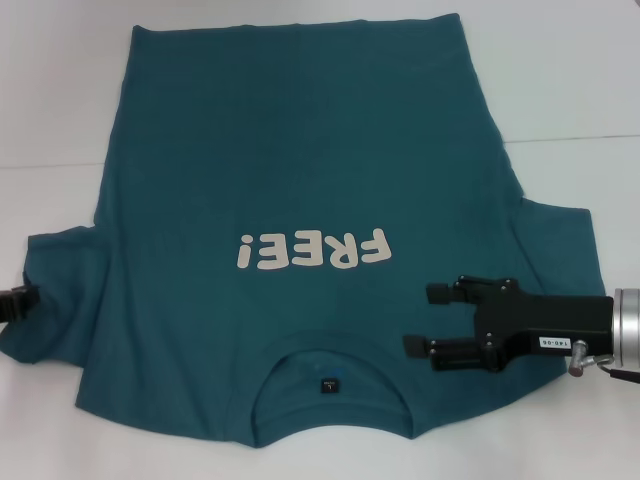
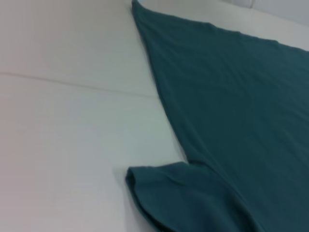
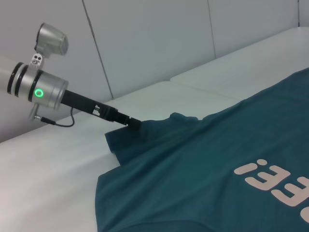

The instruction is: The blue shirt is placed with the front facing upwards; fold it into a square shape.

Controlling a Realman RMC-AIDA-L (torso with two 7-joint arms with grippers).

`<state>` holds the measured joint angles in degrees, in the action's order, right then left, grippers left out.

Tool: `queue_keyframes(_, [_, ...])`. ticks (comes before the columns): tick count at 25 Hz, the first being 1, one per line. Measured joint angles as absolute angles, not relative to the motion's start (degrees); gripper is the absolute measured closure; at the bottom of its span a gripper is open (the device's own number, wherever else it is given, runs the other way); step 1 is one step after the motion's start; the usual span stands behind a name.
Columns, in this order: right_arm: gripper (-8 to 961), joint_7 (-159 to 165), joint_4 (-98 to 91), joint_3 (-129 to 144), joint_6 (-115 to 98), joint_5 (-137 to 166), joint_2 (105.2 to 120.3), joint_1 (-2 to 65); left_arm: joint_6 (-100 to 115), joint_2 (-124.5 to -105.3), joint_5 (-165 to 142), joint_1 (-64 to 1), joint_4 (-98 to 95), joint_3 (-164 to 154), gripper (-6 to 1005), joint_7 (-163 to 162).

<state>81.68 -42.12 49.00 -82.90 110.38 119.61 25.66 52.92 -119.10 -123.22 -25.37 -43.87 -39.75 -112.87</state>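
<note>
The blue shirt (image 1: pixel 300 150) lies flat on the white table, front up, with its cream "FREE!" print (image 1: pixel 312 250) showing. Its collar (image 1: pixel 330 365) and small dark label (image 1: pixel 326 385) are on the near side. My right gripper (image 1: pixel 432 320) hovers open over the shirt's right shoulder, beside the collar, holding nothing. My left gripper (image 1: pixel 18 300) is at the outer edge of the left sleeve (image 1: pixel 55 290). The right wrist view shows that left gripper (image 3: pixel 131 123) touching the sleeve's tip. In the left wrist view I see the shirt's side edge and the sleeve (image 2: pixel 178 193).
The white table (image 1: pixel 580 80) extends past the shirt on all sides, with a seam line (image 1: pixel 50 165) running across it. Pale wall panels (image 3: pixel 145 38) stand behind the table in the right wrist view.
</note>
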Motion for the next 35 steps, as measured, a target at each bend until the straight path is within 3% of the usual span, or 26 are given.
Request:
queue_keyframes(13, [23, 82.11, -42.31, 48.78, -82.88, 110.20, 119.51, 25.66, 56.98, -119.62, -123.22, -23.60, -52.70, -39.55, 967, -114.94])
queue_keyframes(35, [22, 82.44, -42.45, 47.46, -82.86, 110.22, 119.31, 25.66, 63.63, -120.19, -126.27, -26.32, -61.60, -40.44, 967, -119.02])
